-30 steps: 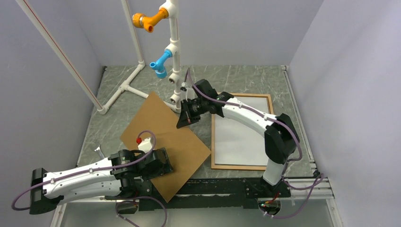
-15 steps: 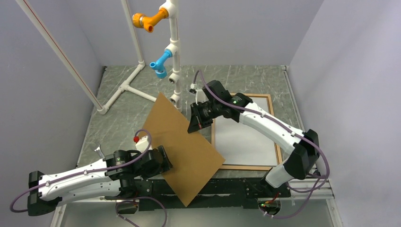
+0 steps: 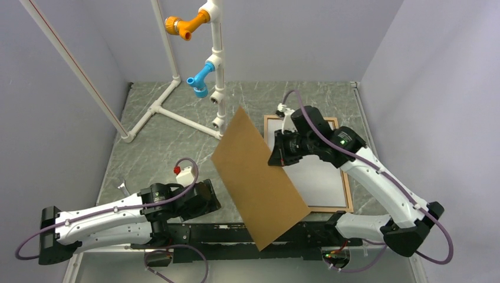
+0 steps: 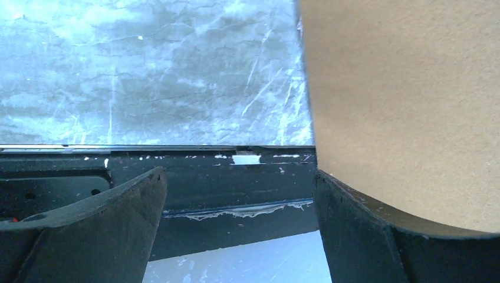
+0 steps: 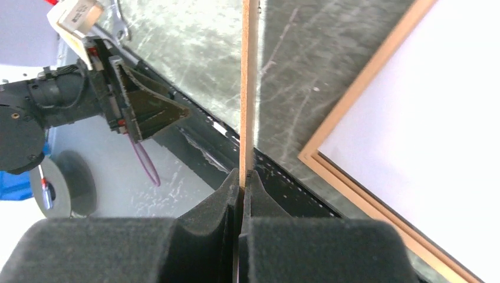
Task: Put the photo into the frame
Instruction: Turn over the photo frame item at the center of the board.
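**Top external.** The right gripper (image 3: 277,156) is clamped on one long edge of the photo sheet (image 3: 259,177), its brown back showing. The sheet is carried tilted, off the table (image 3: 159,153), with its low corner out over the near rail (image 3: 236,233). The frame (image 3: 349,194) lies flat at right. The white rectangle inside it reads as the frame's own inside, with the photo not yet seated. The left gripper (image 3: 209,197) sits low beside the sheet and holds nothing.

**Left wrist.** The fingers (image 4: 88,224) are spread wide with nothing between them. The sheet's matte, fibrous brown back fills the right side. It is very near the right finger, though I cannot tell whether they touch. The tabletop is veined, marble-look grey-green.

**Right wrist.** The black foam pads (image 5: 224,200) are pressed together on the sheet, seen edge-on as thin, stiff and straight. The frame is a stepped strip of light wood, and its inside is plain white.

**Risks.**
- The grip is on one edge only, so the sheet could pivot or slide in the soft foam.
- The low corner could snag the rail.
- A skewed descent could rest the sheet on the wooden rim, or nudge the frame.
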`<state>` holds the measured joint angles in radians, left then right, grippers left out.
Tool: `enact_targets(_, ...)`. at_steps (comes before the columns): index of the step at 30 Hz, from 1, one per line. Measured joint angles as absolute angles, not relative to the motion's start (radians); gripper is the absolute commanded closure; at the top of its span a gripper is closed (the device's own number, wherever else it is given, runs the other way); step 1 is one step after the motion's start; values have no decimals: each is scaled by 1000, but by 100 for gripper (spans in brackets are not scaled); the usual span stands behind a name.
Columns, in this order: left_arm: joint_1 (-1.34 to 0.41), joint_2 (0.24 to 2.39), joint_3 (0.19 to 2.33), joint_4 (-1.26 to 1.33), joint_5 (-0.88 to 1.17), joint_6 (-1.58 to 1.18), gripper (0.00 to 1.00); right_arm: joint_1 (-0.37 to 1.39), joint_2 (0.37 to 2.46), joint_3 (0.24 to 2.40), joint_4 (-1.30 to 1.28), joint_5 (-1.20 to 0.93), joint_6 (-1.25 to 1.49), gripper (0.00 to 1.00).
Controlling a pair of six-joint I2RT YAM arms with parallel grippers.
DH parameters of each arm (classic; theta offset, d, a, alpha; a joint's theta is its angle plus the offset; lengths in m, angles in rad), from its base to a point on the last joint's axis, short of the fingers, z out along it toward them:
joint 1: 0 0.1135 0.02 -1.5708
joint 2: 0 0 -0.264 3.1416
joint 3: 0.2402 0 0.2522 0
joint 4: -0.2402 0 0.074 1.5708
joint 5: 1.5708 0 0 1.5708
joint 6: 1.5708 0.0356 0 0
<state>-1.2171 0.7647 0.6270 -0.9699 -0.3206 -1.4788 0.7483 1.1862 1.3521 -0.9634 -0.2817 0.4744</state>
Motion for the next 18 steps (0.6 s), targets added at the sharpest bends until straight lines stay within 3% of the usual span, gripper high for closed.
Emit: enact_targets(18, -1208, 894, 739, -915, -320, -1381, 3, 727, 1185, 1552, -1155, 7, 567, 100)
